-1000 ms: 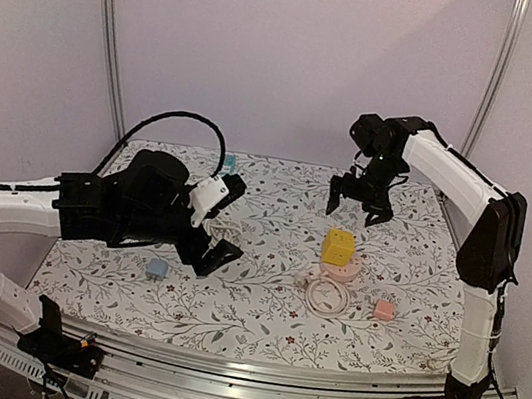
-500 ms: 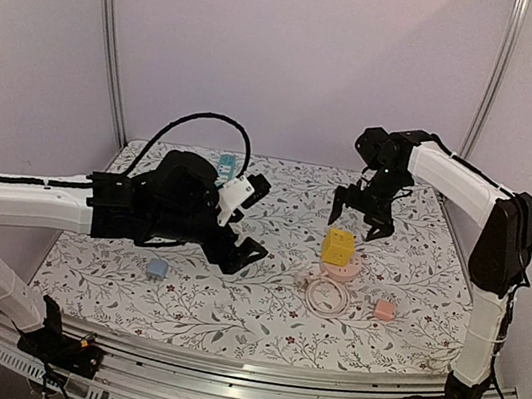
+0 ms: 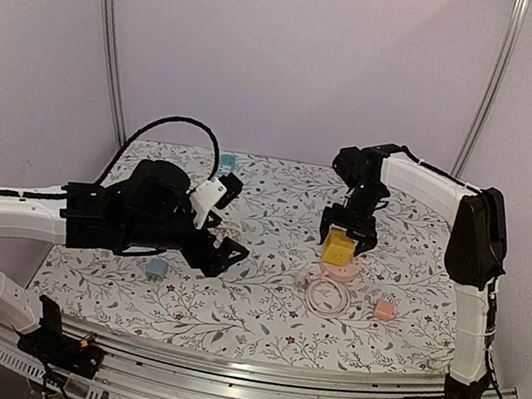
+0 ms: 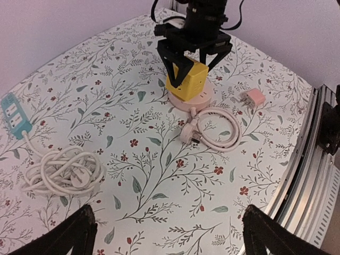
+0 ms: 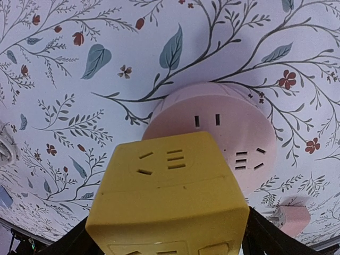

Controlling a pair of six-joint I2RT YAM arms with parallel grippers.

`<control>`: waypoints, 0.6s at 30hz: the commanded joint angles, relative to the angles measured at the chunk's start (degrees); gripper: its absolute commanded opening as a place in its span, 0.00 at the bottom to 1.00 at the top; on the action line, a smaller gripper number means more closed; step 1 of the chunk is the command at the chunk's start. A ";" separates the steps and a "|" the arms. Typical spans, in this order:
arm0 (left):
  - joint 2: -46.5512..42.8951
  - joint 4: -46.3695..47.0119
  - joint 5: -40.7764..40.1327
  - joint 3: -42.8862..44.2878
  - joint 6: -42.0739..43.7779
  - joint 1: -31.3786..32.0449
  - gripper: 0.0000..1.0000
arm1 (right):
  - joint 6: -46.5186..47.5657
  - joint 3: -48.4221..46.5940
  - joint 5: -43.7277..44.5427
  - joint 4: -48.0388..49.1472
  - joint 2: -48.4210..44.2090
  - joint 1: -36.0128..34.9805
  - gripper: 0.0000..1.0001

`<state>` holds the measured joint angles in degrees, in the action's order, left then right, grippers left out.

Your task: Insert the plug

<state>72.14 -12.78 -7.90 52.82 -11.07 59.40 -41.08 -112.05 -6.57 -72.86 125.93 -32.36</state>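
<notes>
In the right wrist view the bottom edge cuts off the cube and all but slivers of the right fingers, so we cannot tell whether they touch it. The cube hides the socket's near part. The adapter is blurred. The left fingers are cropped too. From above, the left arm covers the coil.

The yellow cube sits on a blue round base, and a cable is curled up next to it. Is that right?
Not quite. The base under the yellow cube is pink, not blue, as the left wrist view shows. The rest is right: the cube sits on it, and a cable is curled up next to it.
</notes>
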 commanded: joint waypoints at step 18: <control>-7.89 -2.01 -5.72 -7.01 -6.37 0.85 0.95 | 2.00 7.10 14.48 -6.59 -2.37 0.74 0.45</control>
<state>64.99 -14.33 -12.56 46.83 -16.14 59.42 -39.99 -109.51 1.93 -74.30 124.40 -32.69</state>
